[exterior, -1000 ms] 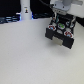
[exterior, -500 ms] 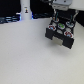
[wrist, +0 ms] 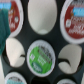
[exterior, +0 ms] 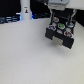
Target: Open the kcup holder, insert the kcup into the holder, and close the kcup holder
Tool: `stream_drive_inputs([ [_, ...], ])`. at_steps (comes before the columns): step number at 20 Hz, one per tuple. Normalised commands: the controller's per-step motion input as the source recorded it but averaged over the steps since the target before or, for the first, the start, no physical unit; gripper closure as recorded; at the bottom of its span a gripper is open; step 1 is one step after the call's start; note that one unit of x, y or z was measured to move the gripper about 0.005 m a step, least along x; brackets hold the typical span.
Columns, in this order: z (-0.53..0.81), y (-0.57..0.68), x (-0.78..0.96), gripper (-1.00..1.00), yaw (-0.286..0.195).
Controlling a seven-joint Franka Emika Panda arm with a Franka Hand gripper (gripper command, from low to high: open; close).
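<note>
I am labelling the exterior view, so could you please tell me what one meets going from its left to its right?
White column of a robot arm's base at the back → black box-like kcup holder with its drawer of round pod slots open.

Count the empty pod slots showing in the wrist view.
4 empty pod slots in the kcup holder: one between the two red-lidded pods, one on each side of the green-topped kcup, and one partly in view below it. Slots beyond the frame edges may be hidden.

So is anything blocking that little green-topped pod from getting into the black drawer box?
Nothing visible: the green-topped pod already sits in a round slot of the open black drawer box, among red-lidded pods.
</note>
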Motion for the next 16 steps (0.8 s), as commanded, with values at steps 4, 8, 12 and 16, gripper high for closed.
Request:
stream_drive_inputs([
  [4,0.05,-0.37,0.72,-1.0,0.011],
  [8,0.0,-0.31,0.74,-1.0,0.029],
  [12,0.01,-0.16,0.75,-1.0,0.05],
  [16,-0.04,-0.01,0.76,-1.0,0.067],
])
